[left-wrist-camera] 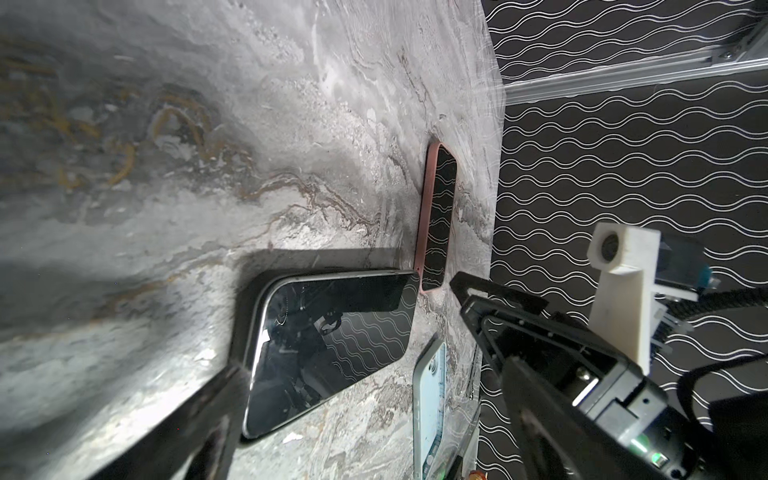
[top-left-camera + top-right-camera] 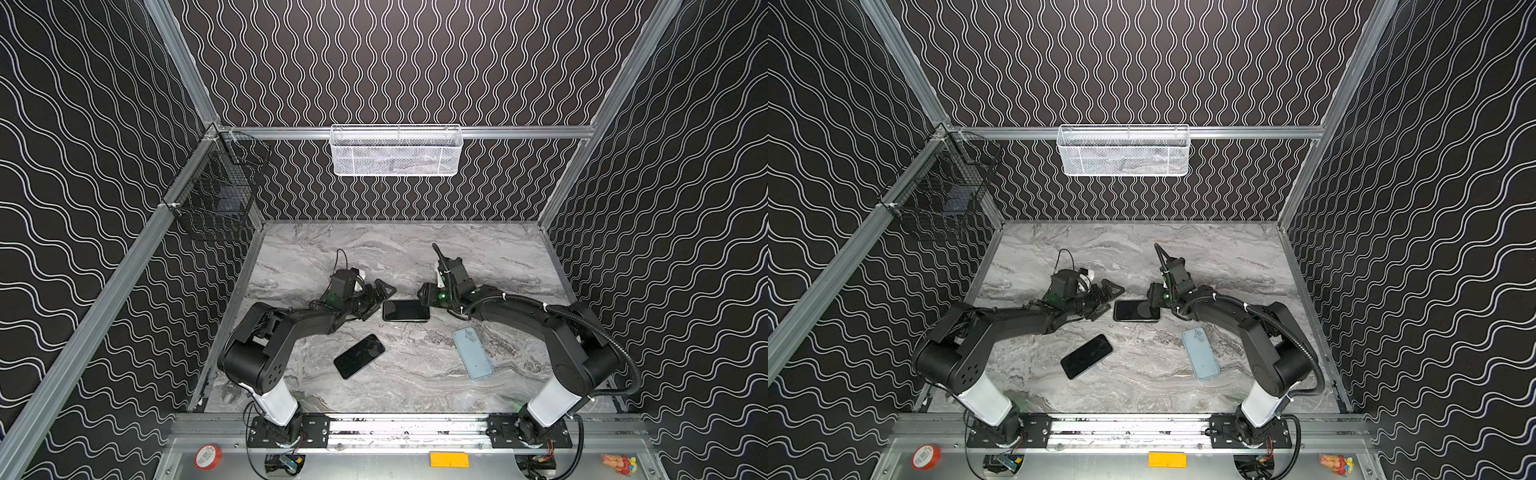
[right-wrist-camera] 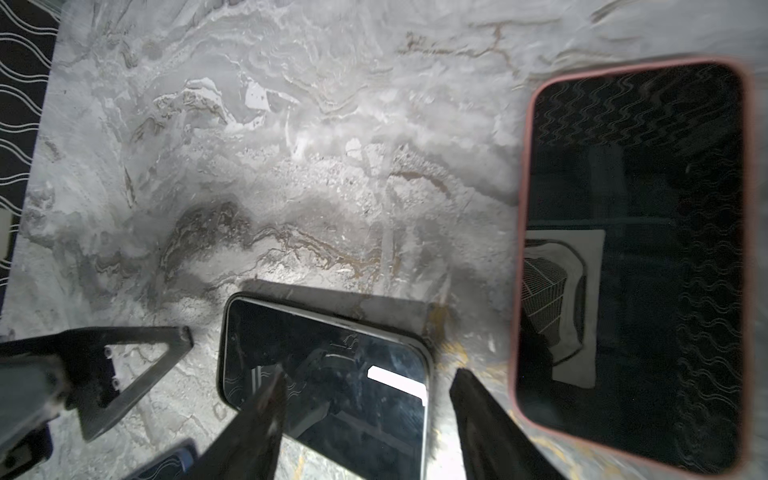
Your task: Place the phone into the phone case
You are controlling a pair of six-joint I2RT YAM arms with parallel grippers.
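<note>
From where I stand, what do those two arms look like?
The left arm and right arm are black, each with a white section by its base. A ribbed black hose runs along the right one. The jaws are black triangular frames; green lights glow near both wrists.

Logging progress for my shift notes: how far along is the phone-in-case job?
Not done yet: the middle phone lies flat, apparently not yet cased. In hand: nothing; the left gripper and right gripper are open, one at each end of it. Left: getting it into a case.
</note>
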